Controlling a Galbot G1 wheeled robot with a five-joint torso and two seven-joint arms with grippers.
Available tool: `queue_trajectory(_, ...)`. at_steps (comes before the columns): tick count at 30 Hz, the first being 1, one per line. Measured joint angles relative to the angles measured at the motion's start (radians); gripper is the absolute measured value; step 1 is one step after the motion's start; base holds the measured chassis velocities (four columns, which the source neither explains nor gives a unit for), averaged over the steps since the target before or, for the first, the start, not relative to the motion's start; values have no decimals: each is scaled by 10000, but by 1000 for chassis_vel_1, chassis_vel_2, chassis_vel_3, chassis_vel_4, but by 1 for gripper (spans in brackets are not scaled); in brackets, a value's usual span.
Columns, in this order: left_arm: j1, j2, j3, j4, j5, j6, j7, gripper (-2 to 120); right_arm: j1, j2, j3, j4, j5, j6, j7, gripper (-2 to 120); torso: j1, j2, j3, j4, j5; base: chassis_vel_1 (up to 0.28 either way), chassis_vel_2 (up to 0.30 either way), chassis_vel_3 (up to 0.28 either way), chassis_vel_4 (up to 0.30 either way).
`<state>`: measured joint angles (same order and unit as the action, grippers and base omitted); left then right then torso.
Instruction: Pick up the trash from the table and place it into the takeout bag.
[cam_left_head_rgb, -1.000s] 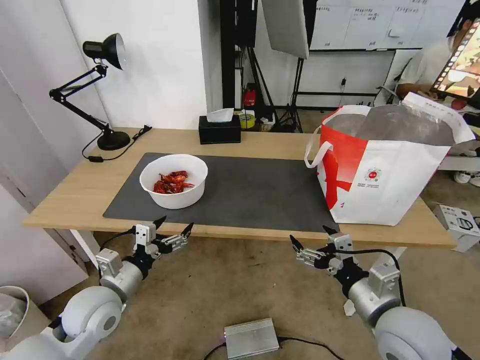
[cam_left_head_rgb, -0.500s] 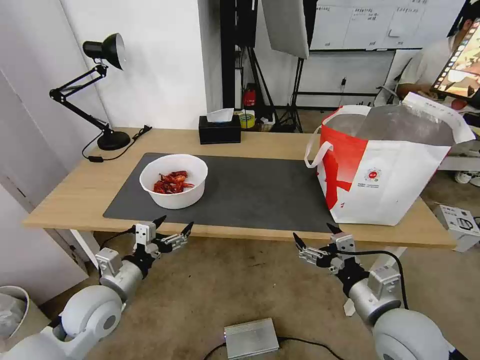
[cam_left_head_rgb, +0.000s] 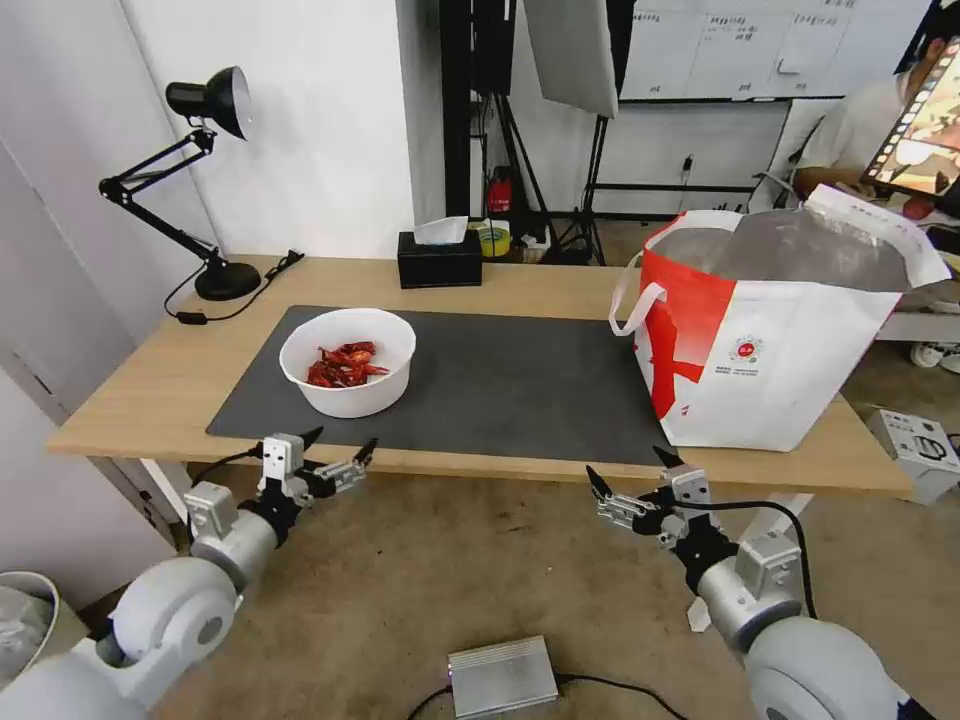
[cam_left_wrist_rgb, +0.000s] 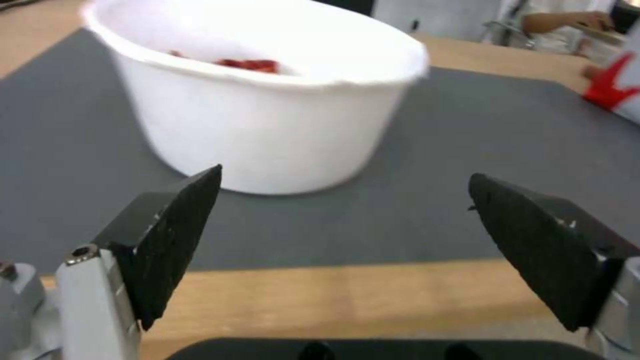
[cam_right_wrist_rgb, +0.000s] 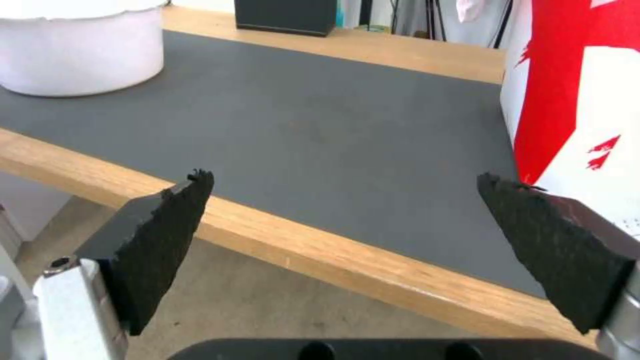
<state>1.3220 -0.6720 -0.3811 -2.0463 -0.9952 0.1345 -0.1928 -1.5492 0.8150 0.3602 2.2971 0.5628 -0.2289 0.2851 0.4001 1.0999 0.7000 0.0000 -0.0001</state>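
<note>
Bowl contents: the white round plastic bowl (cam_left_head_rgb: 347, 361) holds red crayfish shells (cam_left_head_rgb: 342, 366), heaped low and well under the rim. It stands upright, mouth up, on the large dark grey mat (cam_left_head_rgb: 500, 385), in the mat's left part, closer to the near edge than the far one. Being round, it has no long axis to record.

Large white and red takeout bag with silver foil lining (cam_left_head_rgb: 775, 330) stands upright at the right end of the light wood rectangular tabletop (cam_left_head_rgb: 150, 380), mouth open upward; its near left corner overlaps the mat's right edge. A white strap handle (cam_left_head_rgb: 630, 300) hangs off its left side. The foil interior shows, but what lies inside cannot be told.

Black tissue box (cam_left_head_rgb: 438, 258) sits at the far edge, about mid-length. Black desk lamp (cam_left_head_rgb: 195, 180) stands at the far left corner.

Left gripper (cam_left_head_rgb: 338, 447) hangs just off the near edge, directly in front of the bowl, fingers spread wide, nothing between them. Right gripper (cam_left_head_rgb: 630, 472) hangs off the near edge below the bag's left corner, fingers likewise spread and empty.
</note>
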Motion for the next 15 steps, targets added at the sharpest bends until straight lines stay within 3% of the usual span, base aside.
queue_trajectory(6, -112, 325, -436, -251, -1006, 383, -349, 100, 3, -1, 0, 0, 3, -3, -1, 100, 0, 0, 0, 0, 3, 0, 0, 0, 0)
queue_trajectory(15, -417, 459, -880, -672, -2782, 1312, -1831, 100, 4, -1, 0, 0, 10, -8, -5, 100, 0, 2, 0, 0, 1, 0, 0, 0, 0)
